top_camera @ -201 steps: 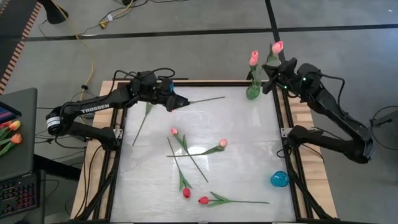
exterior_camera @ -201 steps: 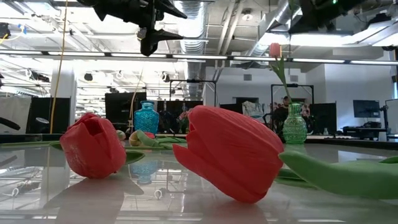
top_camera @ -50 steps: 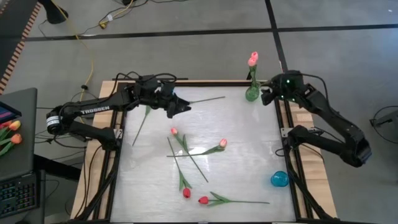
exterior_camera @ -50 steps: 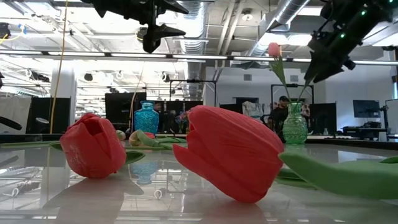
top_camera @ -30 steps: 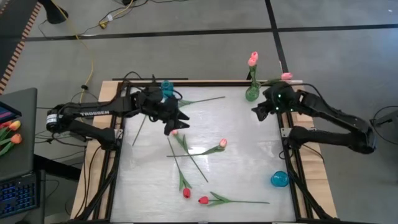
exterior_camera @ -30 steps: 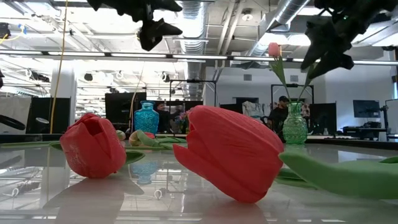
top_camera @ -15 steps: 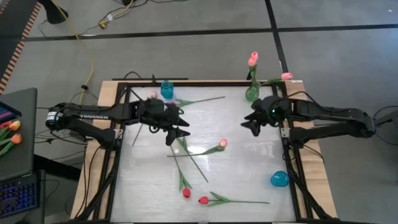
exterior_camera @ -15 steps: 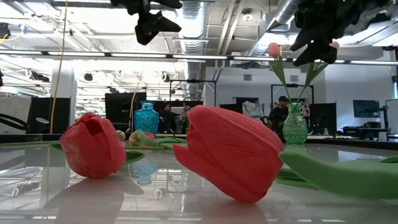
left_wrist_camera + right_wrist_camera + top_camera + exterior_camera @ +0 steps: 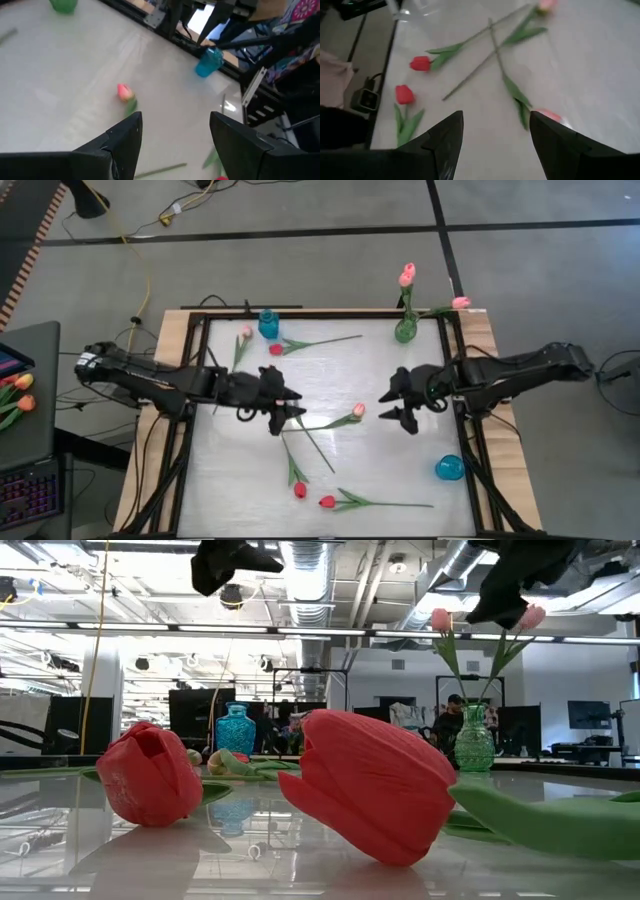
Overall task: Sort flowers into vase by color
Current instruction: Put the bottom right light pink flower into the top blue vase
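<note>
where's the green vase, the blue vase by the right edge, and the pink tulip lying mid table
green vase (image 9: 405, 330), high view, on its glass body
blue vase (image 9: 449, 469), high view, on its round body
pink tulip (image 9: 358, 410), high view, on its bud head

A: Tulips lying on the table (image 9: 400, 470)?
B: Six: three red tulips (image 9: 299, 490), two pink tulips (image 9: 358, 410), one stem (image 9: 312, 442) whose head is hidden.
A: Vases?
B: Three: one green vase (image 9: 405, 331) holding three pink tulips, and two blue vases (image 9: 449, 469).
</note>
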{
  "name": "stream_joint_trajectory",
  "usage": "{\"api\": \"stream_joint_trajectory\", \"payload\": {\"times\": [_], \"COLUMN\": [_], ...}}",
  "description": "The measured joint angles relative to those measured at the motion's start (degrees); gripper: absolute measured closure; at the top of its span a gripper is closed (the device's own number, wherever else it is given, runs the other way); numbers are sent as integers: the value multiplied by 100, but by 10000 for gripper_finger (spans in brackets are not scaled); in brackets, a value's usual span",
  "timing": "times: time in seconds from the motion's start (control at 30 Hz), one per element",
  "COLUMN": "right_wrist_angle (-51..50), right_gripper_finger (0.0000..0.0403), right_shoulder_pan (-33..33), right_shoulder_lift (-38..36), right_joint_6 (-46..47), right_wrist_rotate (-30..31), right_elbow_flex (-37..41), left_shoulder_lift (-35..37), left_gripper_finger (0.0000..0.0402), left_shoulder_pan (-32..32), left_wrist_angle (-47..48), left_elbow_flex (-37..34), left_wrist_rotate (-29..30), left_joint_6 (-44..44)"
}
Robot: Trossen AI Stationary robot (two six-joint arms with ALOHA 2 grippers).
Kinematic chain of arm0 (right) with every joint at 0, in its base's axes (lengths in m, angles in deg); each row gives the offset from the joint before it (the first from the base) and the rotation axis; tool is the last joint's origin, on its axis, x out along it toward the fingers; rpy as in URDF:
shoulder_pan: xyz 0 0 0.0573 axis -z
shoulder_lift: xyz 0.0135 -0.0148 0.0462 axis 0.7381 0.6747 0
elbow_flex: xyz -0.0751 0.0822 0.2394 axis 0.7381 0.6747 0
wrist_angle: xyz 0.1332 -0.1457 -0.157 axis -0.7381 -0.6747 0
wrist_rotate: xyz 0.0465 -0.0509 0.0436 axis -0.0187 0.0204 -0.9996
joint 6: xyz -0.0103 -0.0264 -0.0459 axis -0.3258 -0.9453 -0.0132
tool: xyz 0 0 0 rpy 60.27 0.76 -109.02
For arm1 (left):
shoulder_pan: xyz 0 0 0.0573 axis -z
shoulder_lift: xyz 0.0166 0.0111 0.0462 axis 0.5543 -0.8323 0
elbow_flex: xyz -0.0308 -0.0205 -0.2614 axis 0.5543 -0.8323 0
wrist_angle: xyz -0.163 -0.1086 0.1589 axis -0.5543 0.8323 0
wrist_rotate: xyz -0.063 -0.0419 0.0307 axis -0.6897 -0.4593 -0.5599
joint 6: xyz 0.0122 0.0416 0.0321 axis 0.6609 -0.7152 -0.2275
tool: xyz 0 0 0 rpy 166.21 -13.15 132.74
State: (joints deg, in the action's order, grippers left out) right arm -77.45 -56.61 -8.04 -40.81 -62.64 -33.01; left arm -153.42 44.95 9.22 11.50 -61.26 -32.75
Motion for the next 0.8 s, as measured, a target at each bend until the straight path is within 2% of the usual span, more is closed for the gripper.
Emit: {"api": "stream_joint_trajectory", "payload": {"times": [0.1, 0.23, 0.33, 0.53, 0.63, 0.8], "right_wrist_angle": [371, 811, 955, 943, 887, 865], "right_gripper_finger": [148, 148, 148, 148, 148, 151], "right_shoulder_pan": [-230, -605, -861, -1161, -1244, -1458], "right_shoulder_lift": [199, 495, 714, 980, 990, 990], "right_joint_6": [5, 5, 8, 573, 974, 1325], "right_wrist_rotate": [0, 138, 337, 745, 918, 1533], "right_elbow_flex": [0, 0, 0, -3, -83, -292], "left_shoulder_lift": [-238, -810, -1216, -1841, -2033, -2151], "left_gripper_finger": [182, 182, 182, 182, 182, 182], "left_shoulder_pan": [244, 406, 392, 259, 179, 33], "left_wrist_angle": [-137, -608, -986, -999, -1012, -1011], "left_elbow_flex": [0, 0, 4, 109, 114, 127], "left_wrist_rotate": [41, -320, -536, -661, -825, -908], "left_joint_6": [125, -125, -430, -1025, -1158, -1737]}}
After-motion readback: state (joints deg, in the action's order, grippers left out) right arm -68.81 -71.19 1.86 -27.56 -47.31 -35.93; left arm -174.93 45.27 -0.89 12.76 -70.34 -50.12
